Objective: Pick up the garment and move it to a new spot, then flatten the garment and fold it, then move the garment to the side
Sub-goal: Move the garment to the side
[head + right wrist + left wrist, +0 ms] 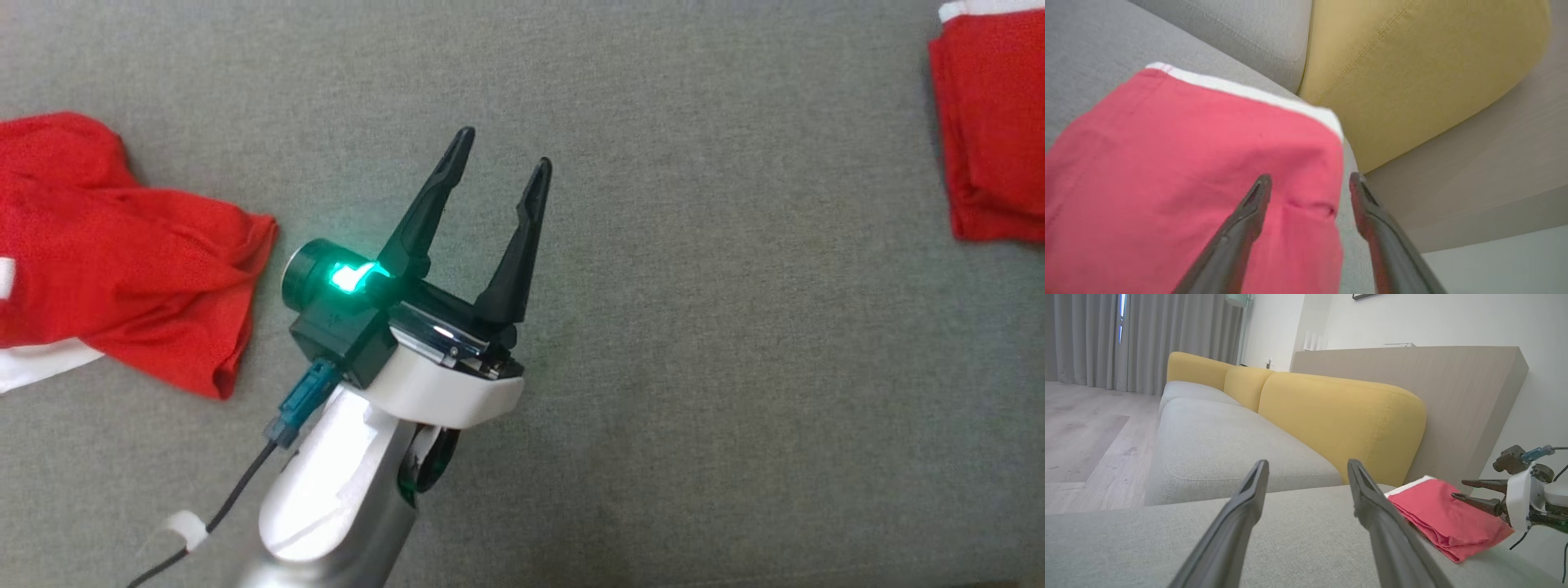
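**A:** Head view first: where is everything?

**B:** The left gripper [504, 149] hovers over the middle of the grey sofa seat [694, 367]. Its two fingers are spread wide and hold nothing. A crumpled red garment [122, 245] lies well apart at the left edge, and a folded red garment [992, 131] sits at the far upper right.

**A:** And the left wrist view?

**B:** The same spread, empty fingers point along the seat toward the yellow backrest [1339, 420]. The folded piece lies at the seat's right end, and the right gripper [1458, 489] is just above it.

**A:** Does the right wrist view show a grip?

**B:** No. Its fingers stand well apart directly over the folded cloth, near the edge with the white band [1249, 92], and nothing is pinched between them.

**A:** So which step is this?

**B:** I'd judge it the last one, setting the folded garment aside, and that looks done. The next move calls for lifting the right arm straight up so a finger doesn't drag the fold open. After that, the crumpled piece probably needs picking up.

**A:** Can you read any brand or writing?

**B:** None. There's a white patch on the crumpled garment, but it's cut off by the frame edge.
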You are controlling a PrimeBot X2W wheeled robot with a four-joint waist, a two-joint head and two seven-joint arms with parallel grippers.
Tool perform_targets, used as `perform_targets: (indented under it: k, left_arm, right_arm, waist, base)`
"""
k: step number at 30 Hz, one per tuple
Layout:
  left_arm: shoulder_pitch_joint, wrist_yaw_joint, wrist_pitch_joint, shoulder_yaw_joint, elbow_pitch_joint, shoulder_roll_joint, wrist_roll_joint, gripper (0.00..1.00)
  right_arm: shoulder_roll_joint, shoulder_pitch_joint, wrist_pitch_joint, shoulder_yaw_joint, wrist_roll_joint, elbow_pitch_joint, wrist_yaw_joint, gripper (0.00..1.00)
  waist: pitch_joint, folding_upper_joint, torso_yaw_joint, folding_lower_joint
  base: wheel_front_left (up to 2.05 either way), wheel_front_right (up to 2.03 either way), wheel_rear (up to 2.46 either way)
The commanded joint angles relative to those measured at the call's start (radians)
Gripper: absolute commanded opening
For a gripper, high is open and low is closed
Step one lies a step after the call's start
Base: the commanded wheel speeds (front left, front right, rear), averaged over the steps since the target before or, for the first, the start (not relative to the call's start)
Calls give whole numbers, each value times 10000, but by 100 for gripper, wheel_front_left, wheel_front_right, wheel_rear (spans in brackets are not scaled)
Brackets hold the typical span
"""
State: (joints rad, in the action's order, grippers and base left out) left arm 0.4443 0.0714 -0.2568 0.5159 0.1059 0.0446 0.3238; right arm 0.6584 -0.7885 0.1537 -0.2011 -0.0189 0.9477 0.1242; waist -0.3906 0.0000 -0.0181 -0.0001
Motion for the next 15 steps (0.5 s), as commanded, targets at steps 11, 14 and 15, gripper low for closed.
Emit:
perform_targets:
  k: [11,14,15]
  left_arm:
    - [-609,-49,-49,-1157,-405,56,-152,100]
    - [-852,-95,-49,-1460,-486,56,-153,100]
    - [-944,-108,-49,-1566,-516,56,-155,100]
  right_arm:
    - [-1177,198,671,745,25,-1276,65,100]
    - [-1753,354,746,850,208,-2010,65,100]
    - [-1940,442,761,909,298,-2286,65,100]
  waist:
    - [1245,0,-223,1]
    - [1620,0,-193,1]
    - [1736,0,-171,1]
  base:
    - [0,0,0]
    - [0,0,0]
    - [0,0,0]
